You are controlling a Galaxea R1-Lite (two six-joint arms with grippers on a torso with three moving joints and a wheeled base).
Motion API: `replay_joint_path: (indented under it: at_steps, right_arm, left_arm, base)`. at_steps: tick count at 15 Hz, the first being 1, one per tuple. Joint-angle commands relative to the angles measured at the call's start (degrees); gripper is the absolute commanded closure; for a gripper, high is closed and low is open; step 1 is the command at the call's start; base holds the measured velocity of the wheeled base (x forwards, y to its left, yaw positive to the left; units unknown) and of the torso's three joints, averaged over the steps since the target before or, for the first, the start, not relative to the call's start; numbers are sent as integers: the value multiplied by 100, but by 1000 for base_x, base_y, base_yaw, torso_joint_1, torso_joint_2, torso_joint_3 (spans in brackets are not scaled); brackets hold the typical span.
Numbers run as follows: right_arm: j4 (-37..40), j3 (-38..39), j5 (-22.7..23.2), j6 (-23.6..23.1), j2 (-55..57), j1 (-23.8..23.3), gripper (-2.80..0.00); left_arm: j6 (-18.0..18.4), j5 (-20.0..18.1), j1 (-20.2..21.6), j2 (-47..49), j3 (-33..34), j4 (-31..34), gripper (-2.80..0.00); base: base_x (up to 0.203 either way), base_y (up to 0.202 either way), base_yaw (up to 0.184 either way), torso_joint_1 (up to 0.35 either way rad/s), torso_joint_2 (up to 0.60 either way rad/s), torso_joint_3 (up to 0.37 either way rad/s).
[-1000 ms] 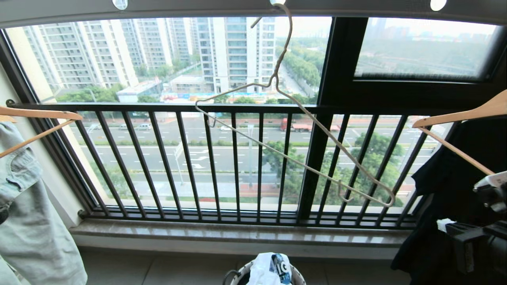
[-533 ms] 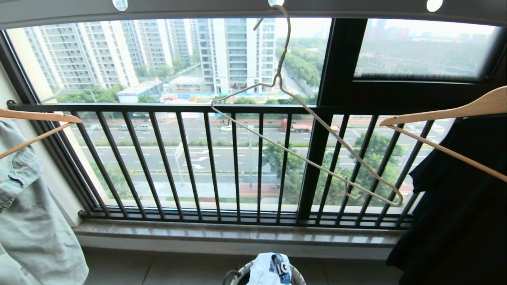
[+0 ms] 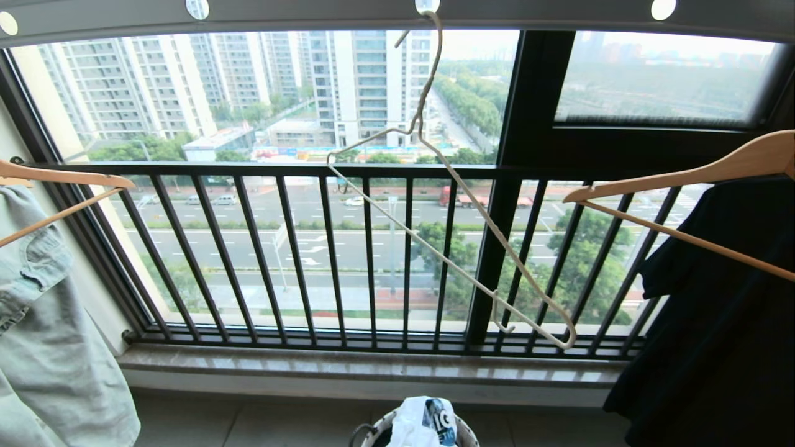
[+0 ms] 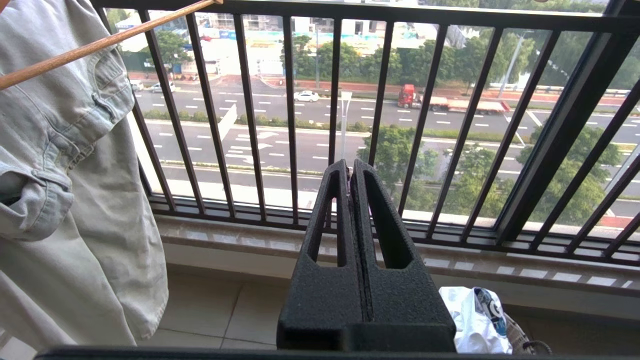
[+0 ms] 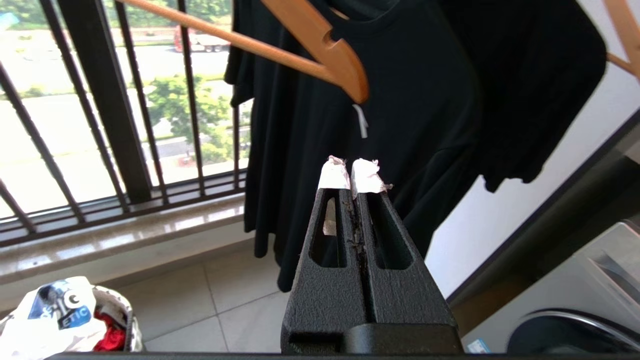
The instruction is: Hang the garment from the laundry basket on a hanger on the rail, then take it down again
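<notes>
Garment [image 3: 417, 423] is lying crumpled in the laundry basket [image 3: 367, 433], which the head view's lower edge is cutting off, below the window railing [image 3: 372, 248]. Above the railing, the hanger [image 3: 435, 205] is dangling tilted and bare from the rail [image 3: 310, 11]. Neither arm is showing in the head view; the left gripper [image 4: 350, 167] and right gripper [image 5: 354, 170] are each keeping their jaws pressed together on nothing.

Right gripper [image 5: 350, 172] gone from head view beside the black garment [image 3: 714, 323]; hanger [image 3: 459, 186] swung leftward under the rail [image 3: 310, 12]
</notes>
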Motion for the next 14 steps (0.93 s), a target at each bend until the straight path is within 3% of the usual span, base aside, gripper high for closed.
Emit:
replay_joint_path:
  at_steps: [1, 3, 6, 10, 14]
  right_arm:
    - [-317, 795, 810, -35, -785, -54, 0]
    - [-883, 1672, 1929, -46, -1202, -64, 0]
    - [-1786, 2929, 2672, -36, -1455, -69, 0]
    - [-3761, 4246, 3133, 39, -1509, -69, 0]
    - [-3491, 4369, 3225, 6, -1516, -70, 0]
  left_arm:
    - [137, -308, 106, -680, 431, 15, 0]
    - [456, -433, 124, -831, 872, -24, 0]
    - [603, -598, 127, -957, 1481, -87, 0]
    - [1133, -777, 127, -1229, 2445, -533, 0]
    - [1119, -767, 127, -1230, 2457, -558, 0]
  base:
    - [0, 0, 0, 0, 0, 0]
    - [0, 0, 0, 0, 0, 0]
    - [0, 0, 0, 0, 0, 0]
    - [0, 0, 0, 0, 0, 0]
    - [0, 0, 0, 0, 0, 0]
